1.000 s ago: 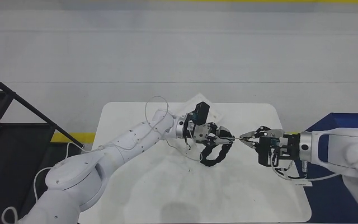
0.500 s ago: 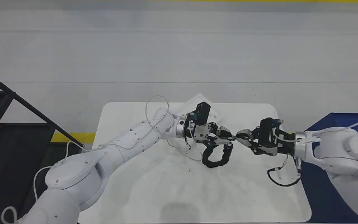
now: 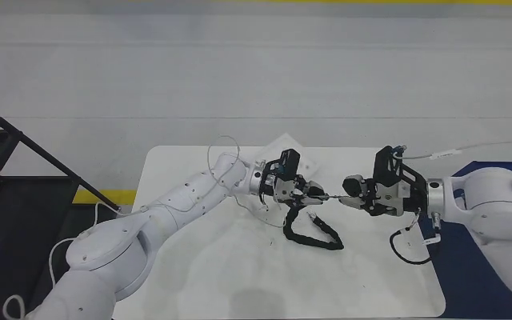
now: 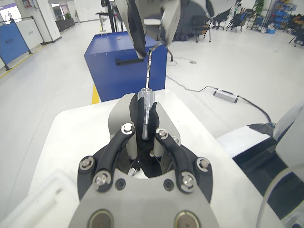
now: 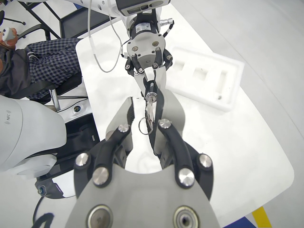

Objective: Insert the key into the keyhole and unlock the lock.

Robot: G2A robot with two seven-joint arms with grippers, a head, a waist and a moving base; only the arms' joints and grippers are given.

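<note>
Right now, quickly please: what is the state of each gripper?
Left gripper: closed on the lock.
Right gripper: open around the key.

Bright, even indoor light from overhead. White table (image 3: 376,272) nearly washed out, glare strongest in right wrist view. Glints on chrome lock (image 4: 145,106). Wrist views wide-angle: floor (image 4: 35,84) lines, table edges bow outward.

Key (image 4: 148,69) tip unseen within lock (image 4: 145,110)

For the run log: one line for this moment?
left gripper shut on lock; key in keyhole, at right gripper; cable trailing onto table
</note>
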